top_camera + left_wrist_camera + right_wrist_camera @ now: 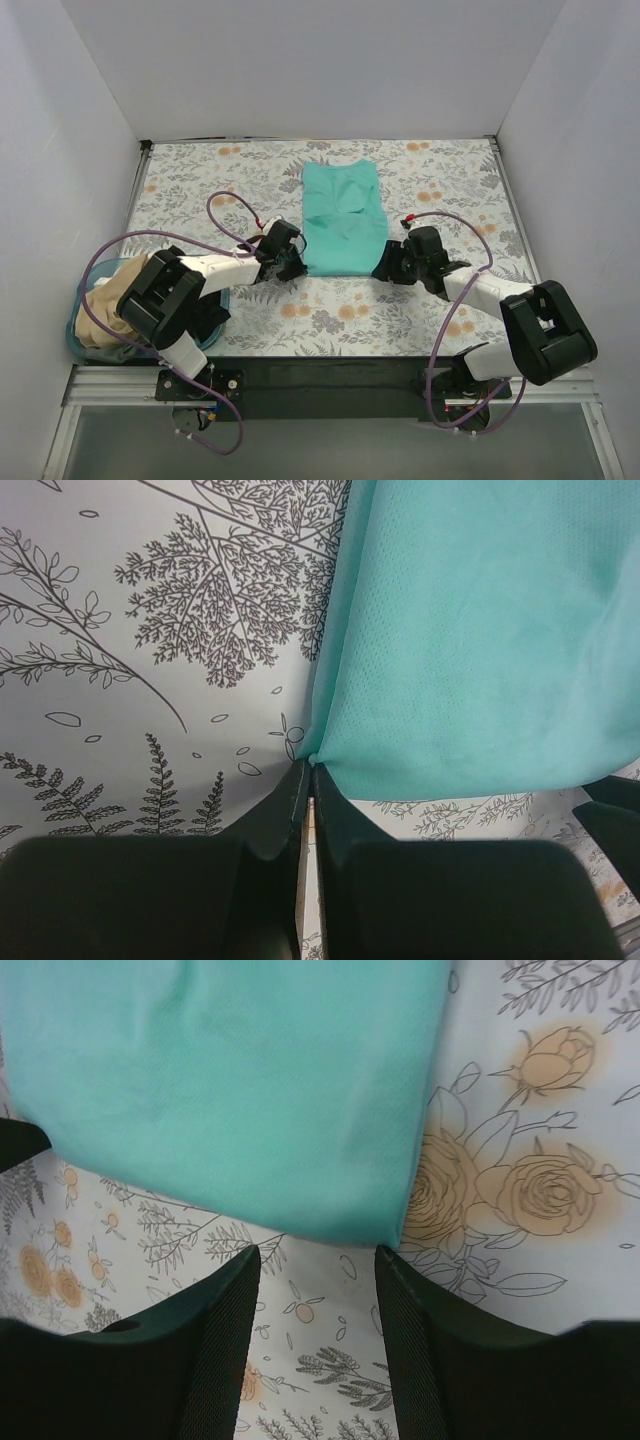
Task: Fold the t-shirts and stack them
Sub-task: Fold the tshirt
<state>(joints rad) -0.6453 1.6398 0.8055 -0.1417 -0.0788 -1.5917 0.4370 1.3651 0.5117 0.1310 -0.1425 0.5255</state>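
The teal-green cloth t-shirt (343, 215) lay mid-table on the floral-print table cover (190, 180), already narrowed to a long strip w/ one short end toward the arms. The left gripper (291, 262) sat at the near left corner. In its wrist view the fingers (285, 810) were pressed together on the very tip of that corner, so it was clamped on the fabric (only a sliver of it, by the look). The right gripper (390, 266) sat at the near right corner w/ its fingers (230, 1310) spread apart and nothing between them. That corner lay just ahead of the gap, not inside it. The tan-beige cloth t-shirt (105, 312) was bunched in the translucent blue plastic basket (78, 338) at the left edge, well apart from the work.

Risks, as I judged them: the left's hold was thin, so a lift could slip the corner out or take only the top layer, opening the fold. If the right closed w/o advancing, it would grab air, and a one-sided lift would skew the strip. Uneven height betw. the arms would also leave a crooked crease.
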